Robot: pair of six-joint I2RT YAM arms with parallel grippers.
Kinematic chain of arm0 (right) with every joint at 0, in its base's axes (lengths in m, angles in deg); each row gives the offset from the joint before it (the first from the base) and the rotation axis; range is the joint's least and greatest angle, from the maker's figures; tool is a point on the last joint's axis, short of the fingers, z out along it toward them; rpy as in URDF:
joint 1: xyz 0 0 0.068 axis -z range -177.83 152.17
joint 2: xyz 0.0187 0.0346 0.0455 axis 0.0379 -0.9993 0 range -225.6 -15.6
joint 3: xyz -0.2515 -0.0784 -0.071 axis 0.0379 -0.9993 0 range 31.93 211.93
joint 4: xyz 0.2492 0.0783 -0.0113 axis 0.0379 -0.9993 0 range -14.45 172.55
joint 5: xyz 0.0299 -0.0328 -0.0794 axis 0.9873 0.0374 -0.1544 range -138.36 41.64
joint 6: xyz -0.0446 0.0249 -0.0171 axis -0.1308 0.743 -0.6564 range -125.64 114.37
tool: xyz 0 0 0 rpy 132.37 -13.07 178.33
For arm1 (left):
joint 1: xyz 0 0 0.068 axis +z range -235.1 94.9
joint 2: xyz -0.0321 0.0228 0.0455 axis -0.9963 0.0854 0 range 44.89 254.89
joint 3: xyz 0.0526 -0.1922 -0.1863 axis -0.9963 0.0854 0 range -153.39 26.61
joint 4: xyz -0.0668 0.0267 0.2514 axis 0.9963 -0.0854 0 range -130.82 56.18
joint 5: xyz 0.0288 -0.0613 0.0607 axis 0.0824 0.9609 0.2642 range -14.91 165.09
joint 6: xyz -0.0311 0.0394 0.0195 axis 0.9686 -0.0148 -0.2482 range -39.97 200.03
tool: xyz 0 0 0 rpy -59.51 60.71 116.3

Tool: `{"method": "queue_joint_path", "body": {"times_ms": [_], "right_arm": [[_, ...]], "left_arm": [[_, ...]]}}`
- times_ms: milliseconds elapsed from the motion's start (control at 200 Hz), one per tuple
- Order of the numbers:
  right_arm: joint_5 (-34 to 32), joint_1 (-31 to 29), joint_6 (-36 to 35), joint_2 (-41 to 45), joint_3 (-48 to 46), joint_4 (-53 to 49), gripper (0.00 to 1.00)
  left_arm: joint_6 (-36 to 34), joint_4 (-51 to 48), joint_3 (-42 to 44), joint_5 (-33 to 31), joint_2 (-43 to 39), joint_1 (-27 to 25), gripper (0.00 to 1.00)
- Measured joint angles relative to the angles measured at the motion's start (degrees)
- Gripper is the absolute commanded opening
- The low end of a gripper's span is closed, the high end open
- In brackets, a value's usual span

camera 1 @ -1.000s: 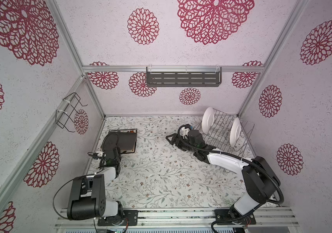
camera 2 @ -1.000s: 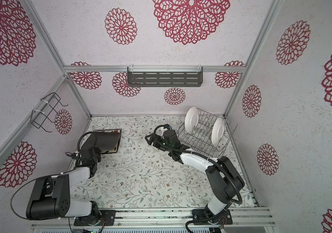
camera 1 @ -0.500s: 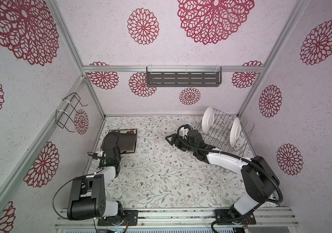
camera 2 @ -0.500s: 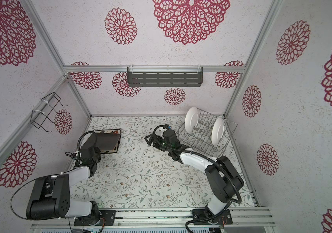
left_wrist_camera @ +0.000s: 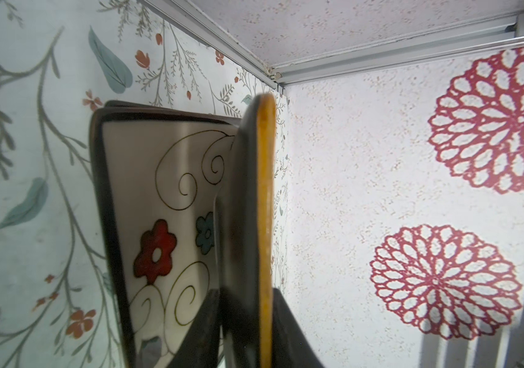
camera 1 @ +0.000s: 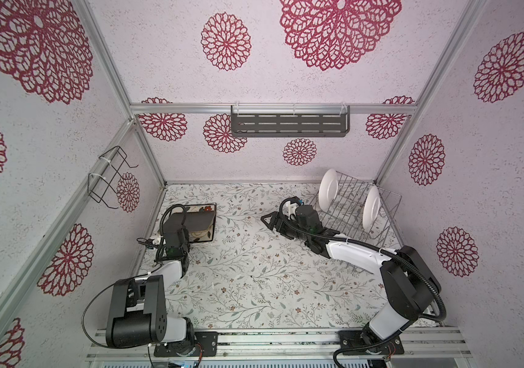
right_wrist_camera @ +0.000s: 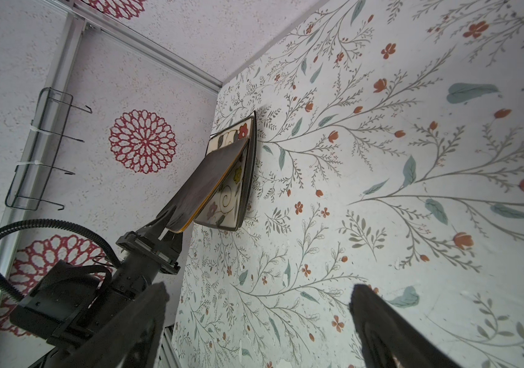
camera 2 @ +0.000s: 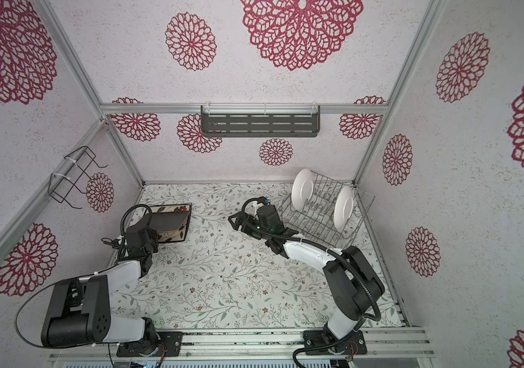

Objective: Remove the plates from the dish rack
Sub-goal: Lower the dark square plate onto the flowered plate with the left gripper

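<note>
Left wrist: left pincer (left_wrist_camera: 244, 294) pinches dark plate (left_wrist_camera: 242, 191); right pincer (right_wrist_camera: 259, 288) spread wide.

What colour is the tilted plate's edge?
Mustard yellow; the tilted plate shows best in left wrist view.

I see a grey slotted shelf (camera 1: 289, 125) on the back wall (camera 1: 254, 165). A black wire holder (camera 1: 107, 178) hangs at left.

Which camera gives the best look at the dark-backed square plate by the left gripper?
The right wrist view: the dark-backed plate shows most of its back, tilted over the flowered plate. The left wrist view catches it nearly edge-on. Both top views show it small, partly hidden behind the left arm.
</note>
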Motion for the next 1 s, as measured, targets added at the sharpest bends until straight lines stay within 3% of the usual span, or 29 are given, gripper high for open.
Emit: {"method": "queue_joint_path", "body": {"times_ms": [100,425,535,1001], "right_arm": [[0.2,0.0,0.0,0.0,0.0,0.0,0.93],[0.4,0.0,0.0,0.0,0.0,0.0,0.94],[0.4,0.0,0.0,0.0,0.0,0.0,0.94],[0.9,-0.2,0.0,0.0,0.0,0.1,0.95]], "left_arm": [[0.0,-0.2,-0.4,0.5,-0.1,0.0,0.45],[-0.8,-3.5,-1.2,2.1,-0.1,0.0,0.59],[-1.1,-4.2,-1.2,2.6,-0.1,0.0,0.70],[-2.8,-8.6,-5.1,4.7,2.4,0.0,0.83]]}}
